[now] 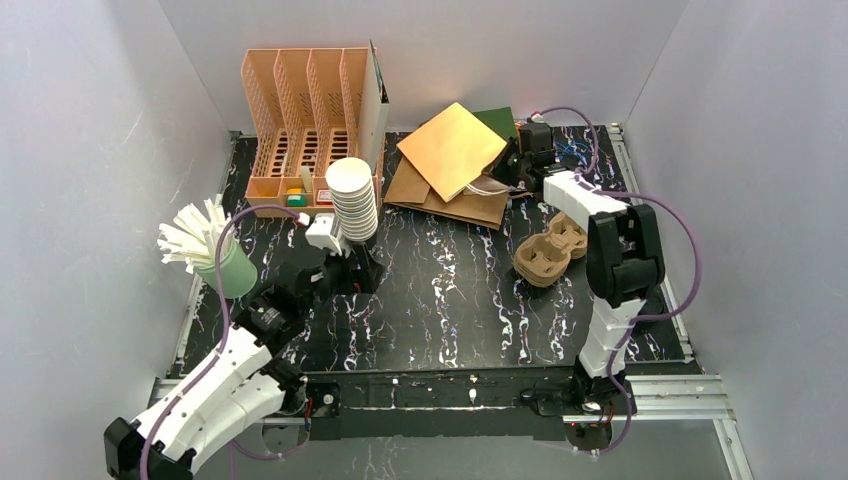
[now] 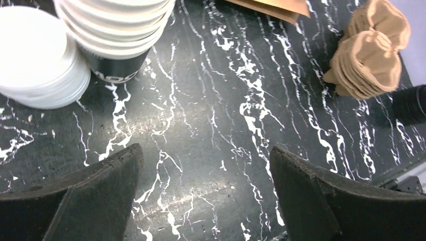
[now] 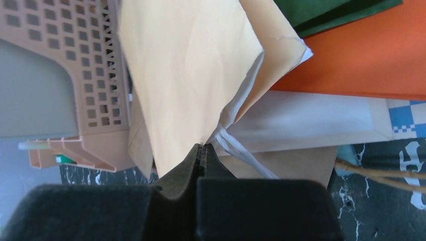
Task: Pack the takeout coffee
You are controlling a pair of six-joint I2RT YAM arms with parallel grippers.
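Right end effector [image 3: 203, 149]: pressed together on the lower edge of the tan paper bag [image 3: 191, 65], beside its white handle [image 3: 238, 148]; probably gripped there to lift or open it for packing.
Left end effector [image 2: 206, 201]: spread wide and holding nothing, above bare tabletop [image 2: 211, 100]; seemingly ready for a cup.
Cup stack [image 2: 115, 25]: at 11 o'clock from the left end effector, with loose lids [image 2: 35, 65] at 10.
Pulp carriers [image 1: 550, 250]: at 3 o'clock on the tabletop.
Takeout coffee: no capped cup visible in any view.
Writing: any on the lowest cup is unreadable.

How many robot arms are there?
2. The left white-and-black robot arm reaches from the near-left corner toward the tall stack of white-rimmed paper cups; the right arm stretches back to the light tan paper bag. None looks hidden.
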